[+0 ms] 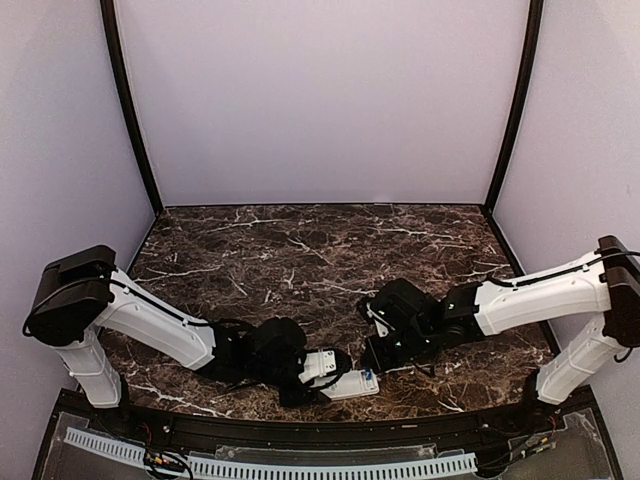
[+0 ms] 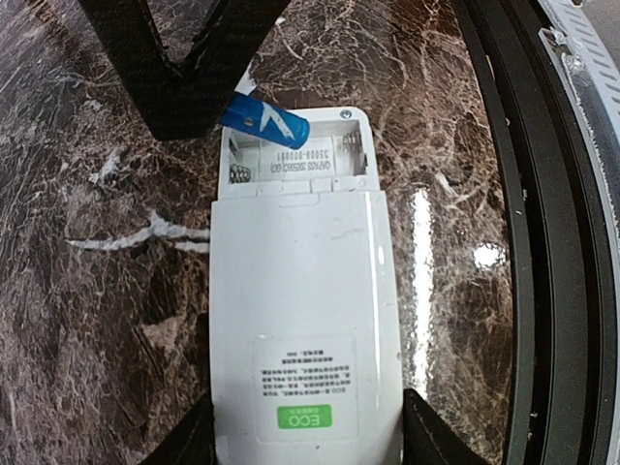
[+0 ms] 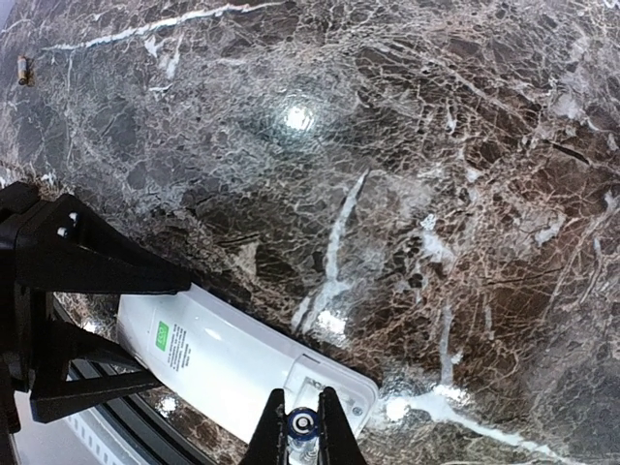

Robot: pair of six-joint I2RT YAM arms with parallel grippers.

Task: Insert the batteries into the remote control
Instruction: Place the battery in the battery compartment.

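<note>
Holding remote: my left gripper (image 2: 308, 444) clamps the white rectangular plastic remote control (image 2: 300, 291), back up.
Battery: small blue cylindrical battery (image 2: 263, 121), pinched in my right gripper (image 3: 302, 431), lies slanted across the open compartment (image 2: 295, 163)'s far edge.

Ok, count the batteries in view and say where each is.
1: a blue battery in the right tool, at the open compartment of the remote control. Others may be hidden.

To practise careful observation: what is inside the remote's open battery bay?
A spring and printed label show; no cell is seated. One blue battery, in the right gripper, angles over the bay's rim. The cover hides the rest.
</note>
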